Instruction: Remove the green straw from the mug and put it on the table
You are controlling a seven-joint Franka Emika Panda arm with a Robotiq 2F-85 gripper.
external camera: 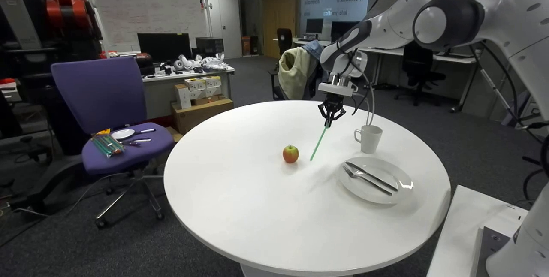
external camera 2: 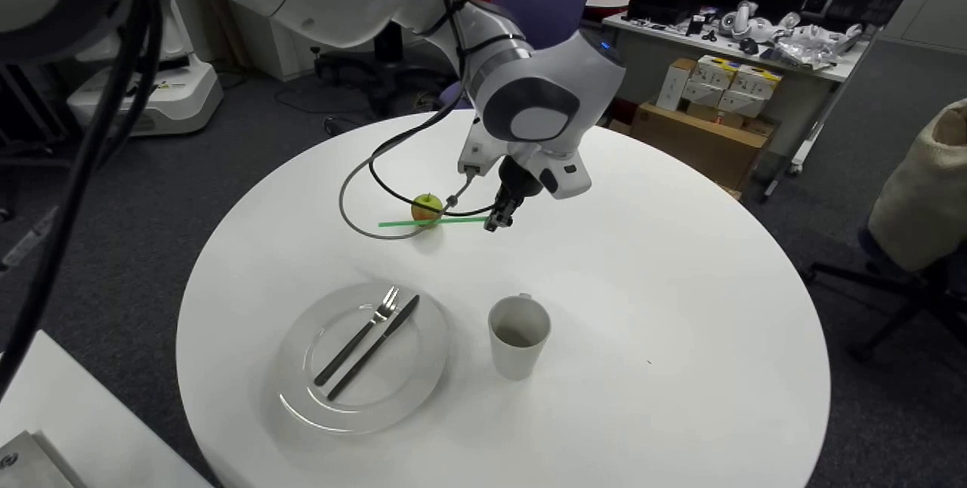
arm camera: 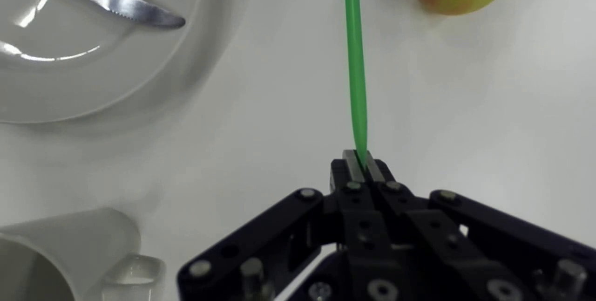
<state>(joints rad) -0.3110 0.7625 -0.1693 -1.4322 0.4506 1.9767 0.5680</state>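
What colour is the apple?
The apple is part yellowish green, part red; it shows best in an exterior view.

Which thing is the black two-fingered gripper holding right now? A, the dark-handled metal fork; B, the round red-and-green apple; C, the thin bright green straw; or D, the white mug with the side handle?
C: in the wrist view, the black two-fingered gripper is closed on one end of the thin bright green straw.

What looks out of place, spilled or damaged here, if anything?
A green-striped plastic packet and apparent utensils lie on the purple office chair, an odd spot for them. The white table bears a tiny dark speck, too small to identify. I see no spill or damage, and the white mug stands upright.
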